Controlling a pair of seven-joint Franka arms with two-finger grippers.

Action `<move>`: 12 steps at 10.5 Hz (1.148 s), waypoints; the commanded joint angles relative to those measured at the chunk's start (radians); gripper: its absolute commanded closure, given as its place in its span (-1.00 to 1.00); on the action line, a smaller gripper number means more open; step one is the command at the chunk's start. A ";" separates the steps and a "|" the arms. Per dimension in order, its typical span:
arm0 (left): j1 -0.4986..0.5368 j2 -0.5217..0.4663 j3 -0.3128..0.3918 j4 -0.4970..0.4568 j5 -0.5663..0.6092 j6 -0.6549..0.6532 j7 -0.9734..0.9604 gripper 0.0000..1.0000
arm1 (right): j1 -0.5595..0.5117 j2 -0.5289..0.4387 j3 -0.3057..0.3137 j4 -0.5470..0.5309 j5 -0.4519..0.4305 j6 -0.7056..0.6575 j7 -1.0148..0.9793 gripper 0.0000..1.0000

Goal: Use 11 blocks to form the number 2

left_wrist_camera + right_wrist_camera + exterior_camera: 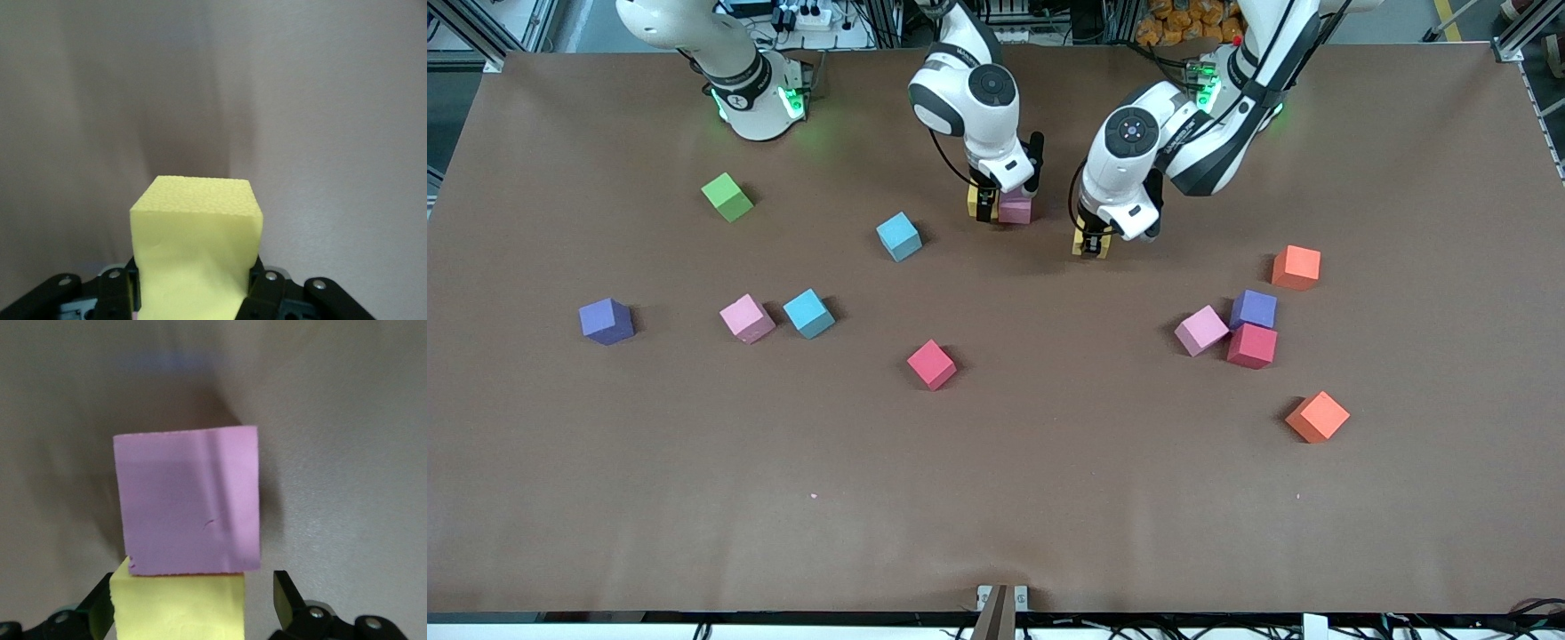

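Where the front view takes in the brown matte table (996, 498), the blocks lie scattered as small matte foam cubes. Toward the right arm's end: purple cube (607, 321), pink cube (747, 318) just beside a light blue cube (809, 313), another light blue cube (898, 236), a red cube (931, 364) and a green cube (727, 196). Toward the left arm's end: a pink (1201, 330), purple (1254, 308) and red cube (1251, 346) clustered and touching, plus two orange cubes (1296, 268) (1318, 416). No digit shape is formed. The right gripper (989, 212) is down at the table at a yellow cube (972, 199) and pink cube (1015, 210) sitting side by side. The left gripper (1093, 245) is low over the table close by, pinching a second yellow cube (1092, 246).

Left wrist view: the yellow block (193, 253) sits between the black fingers (267, 293), jaws pressed on its two sides; fine pebbled foam texture, sharp edges, bare table around it.

Right wrist view: jaws spread, black fingers (290, 600) standing clear on either side of the yellow cube (177, 607), one with a visible gap. The pink cube (187, 500) butts flush against it, outside the jaws, with a smooth face, a faint crease and a chipped corner.
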 commanded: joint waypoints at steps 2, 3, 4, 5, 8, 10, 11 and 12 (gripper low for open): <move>0.005 -0.032 -0.040 -0.041 0.003 0.016 -0.089 0.74 | -0.010 -0.116 -0.013 -0.011 -0.015 -0.119 0.021 -1.00; 0.005 -0.032 -0.052 -0.044 0.003 0.016 -0.103 0.74 | -0.026 -0.142 -0.033 -0.008 -0.015 -0.156 0.021 -1.00; 0.005 -0.029 -0.055 -0.044 0.003 0.016 -0.112 0.74 | -0.047 -0.161 -0.058 0.009 -0.015 -0.193 0.021 -1.00; 0.002 -0.025 -0.055 -0.046 0.003 0.016 -0.119 0.74 | -0.068 -0.164 -0.100 0.060 -0.015 -0.255 0.022 -1.00; -0.036 -0.003 -0.055 -0.044 0.003 0.037 -0.168 0.74 | -0.150 -0.149 -0.216 0.156 -0.016 -0.322 0.021 -1.00; -0.076 0.002 -0.054 -0.044 0.005 0.040 -0.197 0.74 | -0.266 -0.138 -0.216 0.199 -0.018 -0.319 0.019 -1.00; -0.078 0.008 -0.055 -0.047 0.029 0.057 -0.211 0.74 | -0.309 -0.126 -0.216 0.228 -0.018 -0.323 0.021 -1.00; -0.079 0.020 -0.055 -0.047 0.070 0.069 -0.270 0.74 | -0.343 -0.116 -0.216 0.243 -0.018 -0.325 0.022 -1.00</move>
